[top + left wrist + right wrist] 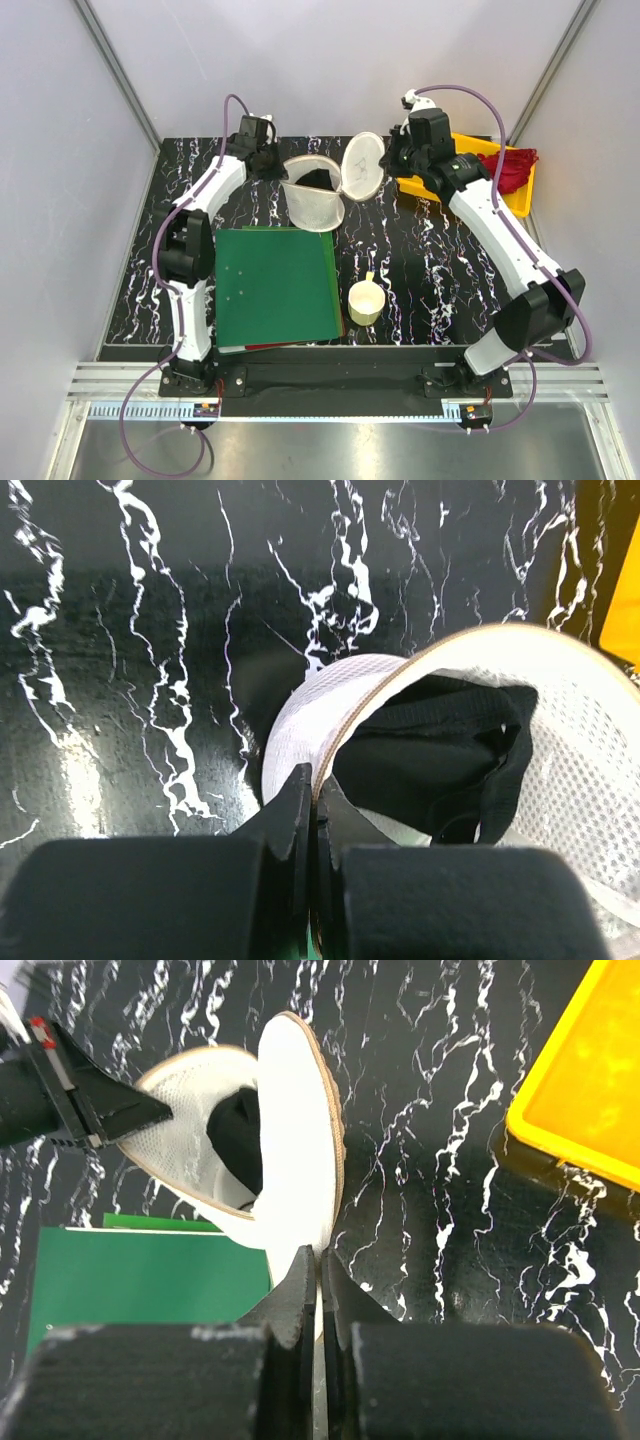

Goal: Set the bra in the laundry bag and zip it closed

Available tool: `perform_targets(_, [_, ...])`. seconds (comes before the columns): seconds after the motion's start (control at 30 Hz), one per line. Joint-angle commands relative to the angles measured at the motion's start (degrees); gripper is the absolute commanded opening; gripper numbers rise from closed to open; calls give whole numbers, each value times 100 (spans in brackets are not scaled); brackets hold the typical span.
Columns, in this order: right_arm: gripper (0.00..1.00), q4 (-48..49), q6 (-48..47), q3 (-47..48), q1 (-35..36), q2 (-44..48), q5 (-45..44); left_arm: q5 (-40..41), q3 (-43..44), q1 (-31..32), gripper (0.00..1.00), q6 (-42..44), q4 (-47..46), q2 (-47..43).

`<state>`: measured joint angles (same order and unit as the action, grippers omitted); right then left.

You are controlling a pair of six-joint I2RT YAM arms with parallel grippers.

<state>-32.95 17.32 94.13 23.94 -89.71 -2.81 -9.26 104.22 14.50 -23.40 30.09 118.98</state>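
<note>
Gripping the laundry bag point(312, 208), left claw point(312, 810) clamped tight on its rim, right claw point(320, 1280) clamped on its raised flap point(295, 1130): bra point(430, 760) already inside, just ahead of the left claw; zipping closed remains.

Black surface point(430, 260), veined all over with white marbling. Cream-white mesh bag point(315, 208), tan along the rim, with a small dark mark on the pale round face. Black bra point(430, 755). Plain green folder point(275, 285), a thin red sliver at its near edge. Cream cup point(365, 302). Bright yellow tray point(523, 200). Red cloth point(512, 168). White left arm point(205, 190) and white right arm point(500, 225), black at the joints. Purple cables point(160, 235). Matte black left pincer point(312, 785) and right pincer point(318, 1265).
</note>
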Motion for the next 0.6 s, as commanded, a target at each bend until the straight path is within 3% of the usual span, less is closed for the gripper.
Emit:
perform_targets(0.0, [0, -141, -168, 264, 22, -256, 184, -111, 72, -9, 1, -16, -310, -146])
perform_targets(0.1, [0, -142, -176, 282, 84, -240, 105, -59, 10, 0, 21, 72, -328, -357])
perform_targets(0.13, [0, -142, -176, 299, 84, -240, 96, -24, -16, 9, 40, 98, -311, -419])
perform_targets(0.27, [0, -343, -89, 501, 110, -310, 53, 650, -192, 279, 72, 353, -415, -1137])
perform_targets(0.37, [0, -686, 174, 887, 146, -503, -18, 1143, -700, 797, 73, 845, -1002, -1769])
perform_targets(0.4, [0, -774, 340, 992, 172, -625, -53, 1154, -980, 939, 74, 1002, -1327, -1973])
perform_targets(0.47, [0, -1081, 526, 1344, 181, -766, -272, 962, -2244, 1351, 77, 1135, -2879, -2673])
perform_targets(0.5, [0, -1169, 744, 1441, 189, -872, -342, 700, -2745, 1475, 84, 1275, -3573, -2896])
perform_targets(0.53, [0, -1274, 833, 1607, 198, -907, -430, 410, -3663, 1590, 87, 1329, -4955, -3063])
perform_targets(0.57, [0, -1310, 1052, 1661, 190, -951, -440, 259, -4012, 1782, 90, 1416, -5543, -3221])
